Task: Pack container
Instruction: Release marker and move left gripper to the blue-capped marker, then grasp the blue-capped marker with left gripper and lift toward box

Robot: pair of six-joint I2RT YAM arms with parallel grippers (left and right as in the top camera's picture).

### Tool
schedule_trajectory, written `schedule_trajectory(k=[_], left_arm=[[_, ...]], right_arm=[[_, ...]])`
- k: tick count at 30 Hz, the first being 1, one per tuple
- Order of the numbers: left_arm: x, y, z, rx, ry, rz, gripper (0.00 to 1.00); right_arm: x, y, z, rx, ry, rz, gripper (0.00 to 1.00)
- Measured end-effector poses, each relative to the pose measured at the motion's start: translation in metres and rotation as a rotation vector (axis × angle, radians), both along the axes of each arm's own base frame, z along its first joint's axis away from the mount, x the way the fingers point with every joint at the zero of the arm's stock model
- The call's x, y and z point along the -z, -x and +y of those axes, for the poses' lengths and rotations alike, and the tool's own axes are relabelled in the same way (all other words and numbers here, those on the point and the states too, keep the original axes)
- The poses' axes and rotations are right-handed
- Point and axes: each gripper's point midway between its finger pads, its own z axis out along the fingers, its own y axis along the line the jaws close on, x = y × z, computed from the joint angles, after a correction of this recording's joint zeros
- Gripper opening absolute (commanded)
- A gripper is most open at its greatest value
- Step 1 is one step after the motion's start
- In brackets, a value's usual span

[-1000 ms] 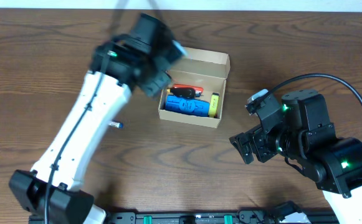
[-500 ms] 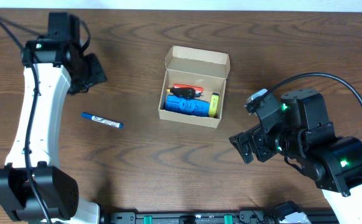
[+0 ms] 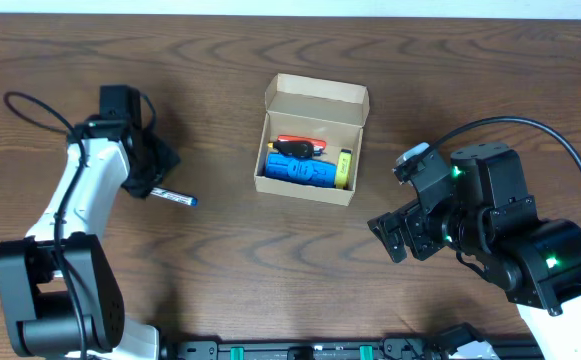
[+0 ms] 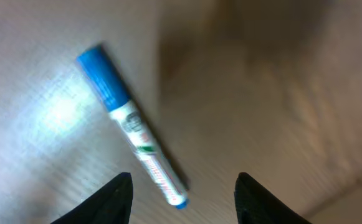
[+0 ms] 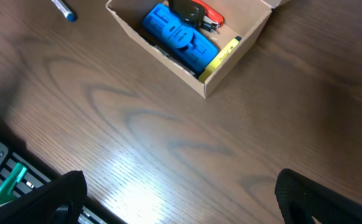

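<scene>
overhead, the left arm lay stretched along the left side of the table (image 3: 270, 260), bent at the elbow, with the left gripper (image 3: 152, 178) tipped down over a blue-capped marker (image 3: 173, 197). from the left wrist, its fingers (image 4: 115, 202) stood parted either side of the marker's tip, not closed on it. the right arm sat folded at lower right, the right gripper (image 5: 181, 199) spread wide and empty. the box (image 3: 315, 95) stood open mid-table, right of the marker, holding blue, red and yellow items.
</scene>
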Motion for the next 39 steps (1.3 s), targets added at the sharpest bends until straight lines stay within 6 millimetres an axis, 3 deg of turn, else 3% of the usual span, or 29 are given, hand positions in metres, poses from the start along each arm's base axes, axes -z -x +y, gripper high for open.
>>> schedule_trajectory(k=[7,15,27,39], left_arm=[[0.03,0.015,0.006,-0.136,-0.013,0.02,0.56],[0.045,0.02,0.012,-0.246,-0.027,0.006,0.66],[0.047,0.016,0.018,-0.318,-0.042,-0.02,0.77],[0.051,0.006,0.017,-0.357,-0.024,-0.049,0.73]], right_arm=[[0.0,0.0,0.0,0.0,0.0,0.0,0.99],[0.0,0.0,0.0,0.0,0.0,0.0,0.99],[0.0,0.0,0.0,0.0,0.0,0.0,0.99],[0.0,0.0,0.0,0.0,0.0,0.0,0.99]])
